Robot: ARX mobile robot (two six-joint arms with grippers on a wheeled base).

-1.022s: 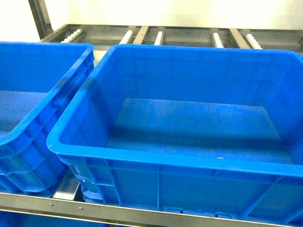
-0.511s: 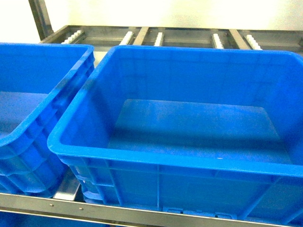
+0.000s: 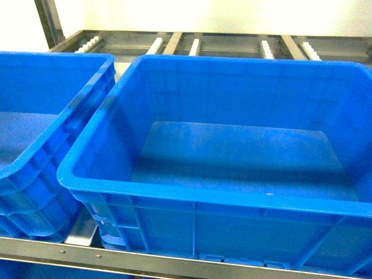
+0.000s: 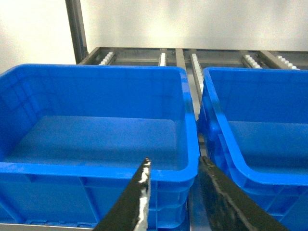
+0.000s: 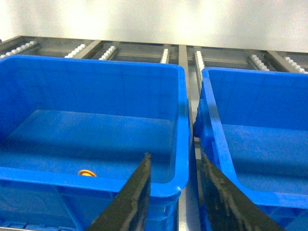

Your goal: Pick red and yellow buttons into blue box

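A large blue box (image 3: 192, 195) fills the middle of the head view, and the floor I can see in it is bare. In the right wrist view the same box (image 5: 96, 180) sits on the left. A small round yellow-orange cap (image 5: 86, 173), the yellow button, peeks over its near wall from inside. The red button is out of view. My right gripper (image 5: 175, 156) hangs open and empty in front of the box's near right corner. My left gripper (image 4: 175, 161) is open and empty too, before the gap between two crates. Neither gripper appears in the head view.
A second blue crate (image 3: 35, 174) stands to the left of the box, and another (image 5: 260, 192) to its right. All rest on a metal rack with roller rails (image 3: 195, 45) behind. The rack's front bar (image 3: 116, 258) runs below the crates.
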